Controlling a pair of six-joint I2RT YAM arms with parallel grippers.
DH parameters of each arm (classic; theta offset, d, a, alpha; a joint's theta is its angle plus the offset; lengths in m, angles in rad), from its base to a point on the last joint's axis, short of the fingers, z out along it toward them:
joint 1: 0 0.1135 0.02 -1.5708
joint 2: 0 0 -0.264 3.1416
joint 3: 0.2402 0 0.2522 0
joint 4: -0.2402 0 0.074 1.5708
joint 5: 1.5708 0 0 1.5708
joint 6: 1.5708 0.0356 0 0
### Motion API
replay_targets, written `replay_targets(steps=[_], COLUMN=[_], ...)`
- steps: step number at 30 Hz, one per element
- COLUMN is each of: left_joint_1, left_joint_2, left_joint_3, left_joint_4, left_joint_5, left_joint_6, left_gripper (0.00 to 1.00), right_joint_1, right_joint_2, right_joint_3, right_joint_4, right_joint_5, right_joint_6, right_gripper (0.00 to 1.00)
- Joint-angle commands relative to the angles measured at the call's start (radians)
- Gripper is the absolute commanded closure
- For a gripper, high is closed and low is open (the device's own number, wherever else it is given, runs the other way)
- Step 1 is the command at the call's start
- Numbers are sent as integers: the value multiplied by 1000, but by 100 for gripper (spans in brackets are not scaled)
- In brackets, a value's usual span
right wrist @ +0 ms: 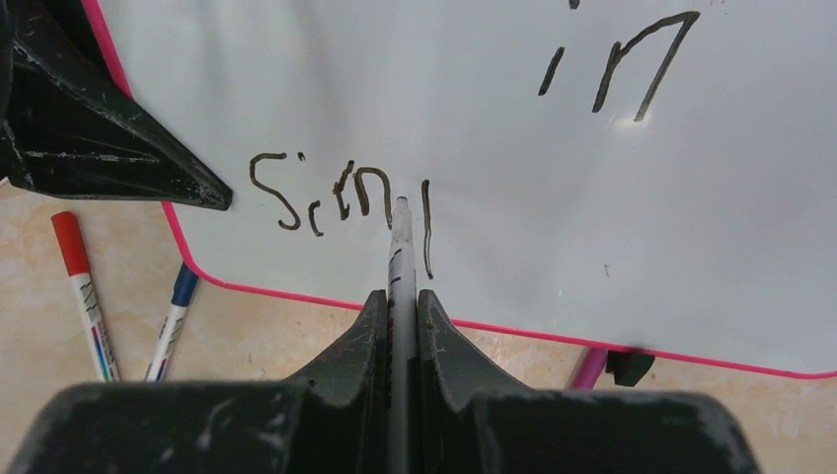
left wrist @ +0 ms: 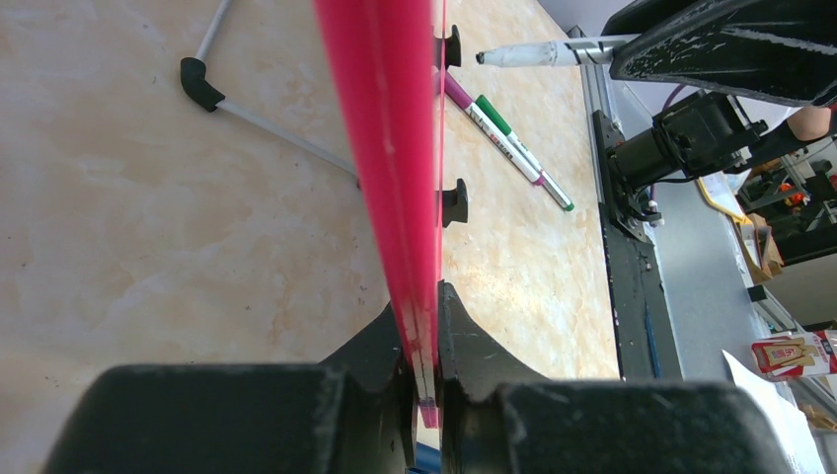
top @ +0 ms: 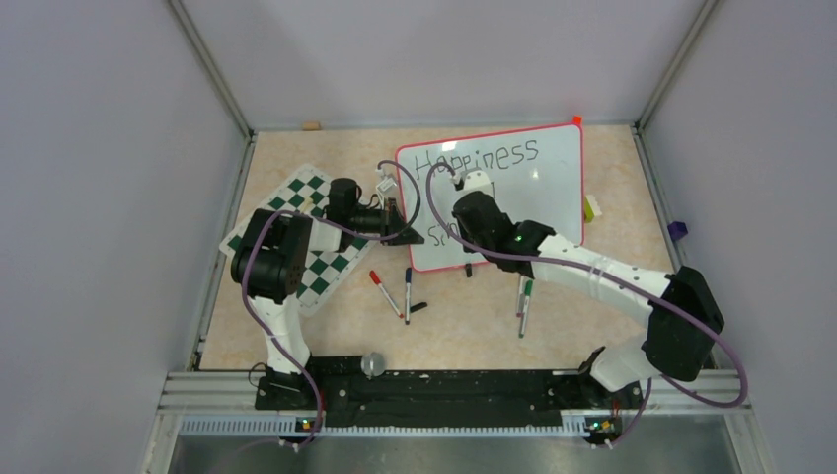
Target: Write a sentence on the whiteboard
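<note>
Whiteboard point(top: 533, 197), one, glossy white with a thin red frame and rounded corners, sits at the far middle of the table point(top: 444, 341) beside one checkered mat point(top: 308, 188); handwriting reads "Happiness", then "in", then an unfinished line starting "S"; left claw point(left wrist: 422, 296) pinches its red edge; right claw point(right wrist: 400, 296) pinches one marker point(right wrist: 400, 237), tip just off the board; four loose markers lie nearby: red marker point(right wrist: 74, 257), blue marker point(right wrist: 178, 296), green marker point(left wrist: 513, 138), pink marker point(left wrist: 462, 97).
</note>
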Motion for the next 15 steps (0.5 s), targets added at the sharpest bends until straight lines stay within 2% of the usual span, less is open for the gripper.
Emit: replay_targets(steps=[1, 15], left_joint_1=[-13, -13], left_joint_2=[19, 22], left_joint_3=[-34, -33], left_joint_4=[-24, -24], left_joint_5=[24, 24], left_joint_6=[52, 52], left_gripper=[100, 100], right_joint_1=[-9, -10], right_joint_2=[9, 68], right_joint_3=[63, 67], right_joint_4=[32, 52], right_joint_5=[44, 78], right_joint_6=[-28, -44], right_gripper=[100, 100])
